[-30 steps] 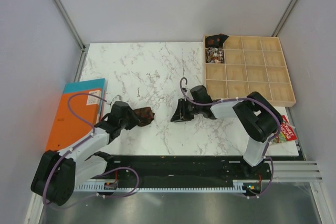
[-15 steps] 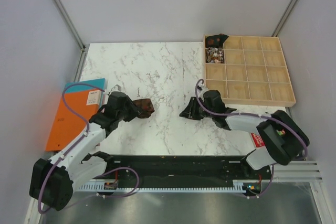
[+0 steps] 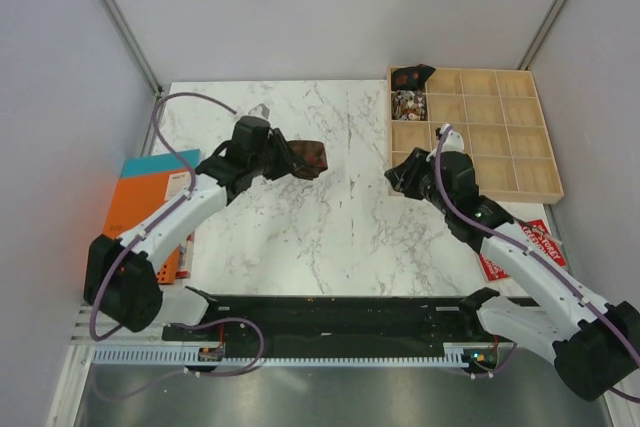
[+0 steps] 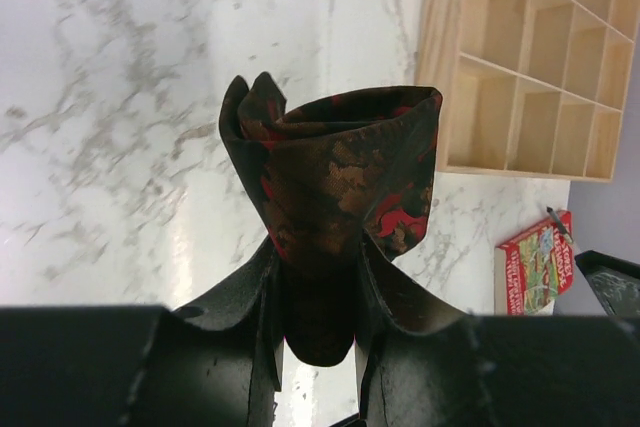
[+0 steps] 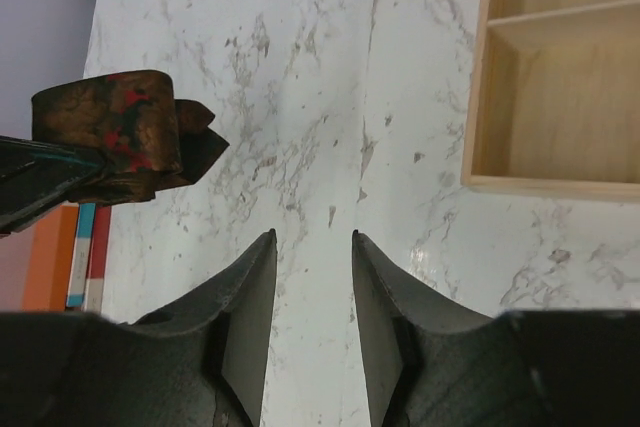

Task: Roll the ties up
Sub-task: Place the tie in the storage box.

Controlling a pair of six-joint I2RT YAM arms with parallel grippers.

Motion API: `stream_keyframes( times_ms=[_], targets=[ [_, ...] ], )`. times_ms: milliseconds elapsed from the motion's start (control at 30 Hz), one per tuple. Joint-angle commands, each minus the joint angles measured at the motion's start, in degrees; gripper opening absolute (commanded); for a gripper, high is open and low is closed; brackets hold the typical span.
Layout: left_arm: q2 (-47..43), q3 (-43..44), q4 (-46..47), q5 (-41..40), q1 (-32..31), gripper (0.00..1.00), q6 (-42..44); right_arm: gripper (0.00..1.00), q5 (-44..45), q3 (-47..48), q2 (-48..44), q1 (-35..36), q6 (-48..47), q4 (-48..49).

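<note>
**Rolled tie held in the air, at risk of unwinding**

Closest in the left wrist view, my left end effector (image 4: 318, 277) is nearly closed, pinching the bottom of the dark brown tie (image 4: 335, 167). The tie is wound into a loose roll with red and tan flecks. It seems to be held above the table, near the middle and to the left. Only the lower part is gripped. The top coils flare open and one pointed end sticks out on the left.

I judge that a fast swing or a slack grip could let the roll spring loose. It could also catch on the wall of the wooden tray (image 4: 440, 57) on its way into a compartment.

My right end effector (image 5: 312, 247) is partly open and empty, facing the roll from well apart.

The table (image 3: 330, 227) is white marble with grey veins. An orange book (image 3: 130, 222) lies off its left edge and a red packet (image 3: 545, 247) sits at the right. At the far right, two tray compartments hold small bundles I cannot identify. Plain pale walls with metal posts close the room.
</note>
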Motion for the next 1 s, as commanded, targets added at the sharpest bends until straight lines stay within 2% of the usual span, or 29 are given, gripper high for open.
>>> stream_keyframes(
  times_ms=[0,233,500,733,833,967],
  targets=[
    [8.04,11.14,3.33,4.21,-2.57,0.10,4.28,0.44,3.30,9.57,-0.83,-2.77,-4.43,-12.56],
    [22.46,28.10,4.04,10.80,-5.03,0.09,5.59,0.45,3.65,16.00,-1.53,-4.36,-7.51,-19.33],
    [39.16,48.31,6.15,19.59,-7.31,0.08,5.16,0.45,3.65,14.86,-4.61,-5.33,-7.68,-20.83],
    [55.05,67.28,7.12,27.23,-8.11,0.08,0.07,0.45,4.18,13.90,-6.63,-6.03,-7.69,-22.50],
    [58.94,72.31,7.47,29.18,-8.63,0.09,-1.87,0.45,4.01,13.45,-6.98,-6.04,-7.60,-22.94],
    [63.85,73.38,10.71,30.05,-8.90,0.09,-5.03,0.45,3.74,12.84,-7.51,-6.12,-7.60,-23.47]
  ],
)
